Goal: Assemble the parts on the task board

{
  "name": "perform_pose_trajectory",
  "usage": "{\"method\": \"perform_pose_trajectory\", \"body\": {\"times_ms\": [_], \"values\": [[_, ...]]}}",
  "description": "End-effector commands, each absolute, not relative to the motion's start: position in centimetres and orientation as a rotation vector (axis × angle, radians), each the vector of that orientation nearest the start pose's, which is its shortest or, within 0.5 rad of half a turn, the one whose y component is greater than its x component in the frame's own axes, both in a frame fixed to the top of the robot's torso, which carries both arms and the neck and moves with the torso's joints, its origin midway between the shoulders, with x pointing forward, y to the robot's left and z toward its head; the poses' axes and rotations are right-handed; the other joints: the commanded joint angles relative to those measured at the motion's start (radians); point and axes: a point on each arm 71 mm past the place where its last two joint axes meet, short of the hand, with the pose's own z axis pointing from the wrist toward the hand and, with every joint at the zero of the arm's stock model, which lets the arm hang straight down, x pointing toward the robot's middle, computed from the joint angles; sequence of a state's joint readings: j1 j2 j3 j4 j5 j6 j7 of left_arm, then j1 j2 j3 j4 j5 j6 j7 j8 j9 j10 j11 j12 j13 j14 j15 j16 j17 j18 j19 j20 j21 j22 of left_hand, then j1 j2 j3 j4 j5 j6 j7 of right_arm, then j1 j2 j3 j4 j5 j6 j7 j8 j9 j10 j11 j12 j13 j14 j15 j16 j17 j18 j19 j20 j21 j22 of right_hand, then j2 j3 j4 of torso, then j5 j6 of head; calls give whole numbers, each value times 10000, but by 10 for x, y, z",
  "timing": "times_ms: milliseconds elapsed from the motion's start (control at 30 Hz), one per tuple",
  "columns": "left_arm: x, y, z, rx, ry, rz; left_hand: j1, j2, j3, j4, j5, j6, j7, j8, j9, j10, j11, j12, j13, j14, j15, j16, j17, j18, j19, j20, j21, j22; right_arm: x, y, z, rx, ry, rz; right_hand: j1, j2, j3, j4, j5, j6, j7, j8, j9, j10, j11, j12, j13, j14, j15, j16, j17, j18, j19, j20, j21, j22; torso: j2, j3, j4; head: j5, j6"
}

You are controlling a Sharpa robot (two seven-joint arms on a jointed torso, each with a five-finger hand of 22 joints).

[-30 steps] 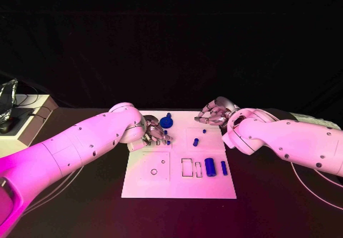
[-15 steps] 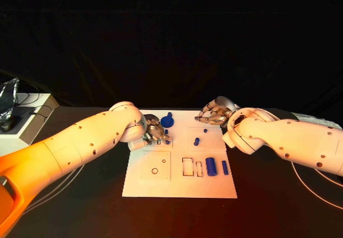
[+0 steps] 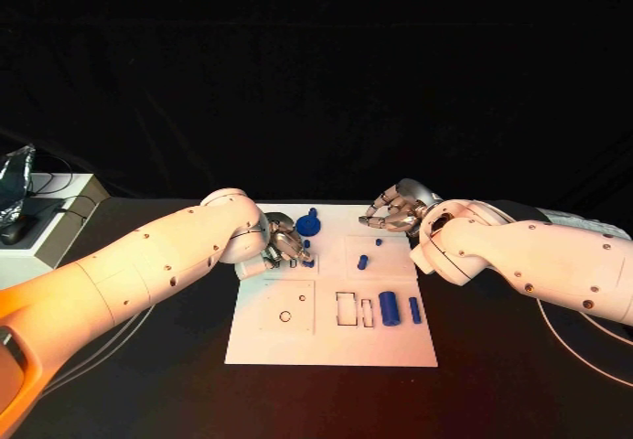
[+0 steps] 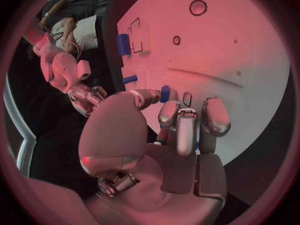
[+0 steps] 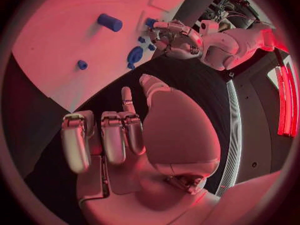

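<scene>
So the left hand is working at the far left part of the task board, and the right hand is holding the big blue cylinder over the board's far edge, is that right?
Not quite. The right hand holds nothing: in the head view the big blue cylinder lies on the task board, in its near right part, apart from both hands. The rest stands: the left hand is at the board's far left part, and the right hand is over its far edge.

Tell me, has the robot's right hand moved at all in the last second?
No. The right hand hovers at the same spot by the task board's far right corner as before.
</scene>
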State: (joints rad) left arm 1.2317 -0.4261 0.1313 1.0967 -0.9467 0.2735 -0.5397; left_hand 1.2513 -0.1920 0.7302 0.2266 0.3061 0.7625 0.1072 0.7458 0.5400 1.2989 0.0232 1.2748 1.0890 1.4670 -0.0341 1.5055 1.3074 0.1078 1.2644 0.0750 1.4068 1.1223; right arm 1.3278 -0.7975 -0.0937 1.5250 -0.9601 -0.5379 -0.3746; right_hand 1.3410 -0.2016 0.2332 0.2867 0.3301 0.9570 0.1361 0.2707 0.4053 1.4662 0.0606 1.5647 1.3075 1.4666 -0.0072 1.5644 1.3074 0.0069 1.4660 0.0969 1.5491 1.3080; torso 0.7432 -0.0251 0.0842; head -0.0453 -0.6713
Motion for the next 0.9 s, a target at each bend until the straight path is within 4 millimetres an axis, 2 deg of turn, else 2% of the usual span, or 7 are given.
{"method": "perform_pose_trajectory", "body": {"times_ms": [33, 200, 367, 400, 467, 700, 900], "values": [[553, 112, -187, -2853, 23746, -6257, -184, 23, 1237, -1136, 273, 79, 14, 7, 419, -9, 45, -3, 16, 309, 31, 15, 665, -136, -71, 7, 71, 37, 508, -205, -150, 5199, 16714, 6336, -117, 20, -55, 19, -35, -85, -17, 56, 9, 1008, -58, 20, 2598, 944, -86, -54, 2201, -4, 930, -85, -23, 2450, 7, -2, 7, 2, 7], [555, 114, -186, -3099, 23475, -6294, -468, -6, 1630, -1465, 759, 266, -24, 79, 504, 83, 17, 50, 94, 365, 1, 60, 786, -158, 22, -9, 178, 201, 508, -205, -150, 5203, 16765, 6314, -120, 21, -61, 18, -53, -91, -17, 59, 19, 1006, -59, 18, 2596, 942, -87, -57, 2193, -3, 929, -85, -25, 2448, 9, -3, 9, -4, 21], [556, 117, -185, -3503, 23183, -6432, -907, -112, 1964, -1878, 1489, 572, -149, 110, 706, 337, -106, 182, 321, 508, -117, 165, 1095, -183, 138, -118, 299, 373, 508, -205, -151, 5226, 16823, 6301, -138, 30, -79, 23, -101, -105, -18, 71, 48, 1006, -58, 18, 2596, 943, -88, -56, 2197, -5, 933, -86, -19, 2453, 15, -9, 16, -13, 27], [556, 118, -184, -3577, 23157, -6470, -1016, -136, 2006, -1985, 1743, 654, -179, 100, 752, 406, -137, 216, 387, 540, -147, 187, 1165, -189, 164, -144, 326, 409, 508, -205, -151, 5231, 16829, 6297, -138, 30, -79, 23, -101, -105, -18, 71, 48, 1006, -58, 18, 2596, 943, -88, -56, 2197, -5, 933, -86, -19, 2453, 12, -7, 19, -5, 27], [556, 119, -184, -3716, 23133, -6552, -1107, -147, 2027, -2079, 1948, 718, -204, 80, 791, 441, -161, 213, 396, 567, -173, 206, 1228, -194, 187, -168, 350, 441, 508, -205, -151, 5242, 16832, 6285, -142, 33, -87, 22, -124, -110, -20, 77, 62, 1008, -59, 21, 2598, 942, -88, -57, 2192, -3, 930, -86, -26, 2448, 6, -4, 25, 5, 33], [550, 127, -181, -3923, 23216, -6712, -1206, -169, 2028, -2204, 2134, 819, -243, 50, 837, 482, -199, 191, 380, 610, -208, 238, 1337, -200, 214, -195, 374, 477, 508, -208, -151, 5289, 16816, 6234, -142, 33, -87, 22, -124, -110, -20, 77, 62, 1008, -59, 21, 2598, 942, -88, -57, 2192, -3, 930, -86, -26, 2448, -9, -3, 43, 13, 29], [546, 138, -178, -3855, 23157, -6564, -1285, -203, 1985, -2272, 2188, 918, -280, 42, 872, 544, -234, 193, 390, 665, -237, 284, 1483, -214, 261, -210, 398, 540, 509, -211, -151, 5335, 16784, 6177, -142, 33, -87, 22, -124, -110, -20, 77, 62, 1008, -59, 21, 2598, 942, -88, -57, 2192, -3, 930, -86, -26, 2448, -49, 4, 95, 10, -17]]}}
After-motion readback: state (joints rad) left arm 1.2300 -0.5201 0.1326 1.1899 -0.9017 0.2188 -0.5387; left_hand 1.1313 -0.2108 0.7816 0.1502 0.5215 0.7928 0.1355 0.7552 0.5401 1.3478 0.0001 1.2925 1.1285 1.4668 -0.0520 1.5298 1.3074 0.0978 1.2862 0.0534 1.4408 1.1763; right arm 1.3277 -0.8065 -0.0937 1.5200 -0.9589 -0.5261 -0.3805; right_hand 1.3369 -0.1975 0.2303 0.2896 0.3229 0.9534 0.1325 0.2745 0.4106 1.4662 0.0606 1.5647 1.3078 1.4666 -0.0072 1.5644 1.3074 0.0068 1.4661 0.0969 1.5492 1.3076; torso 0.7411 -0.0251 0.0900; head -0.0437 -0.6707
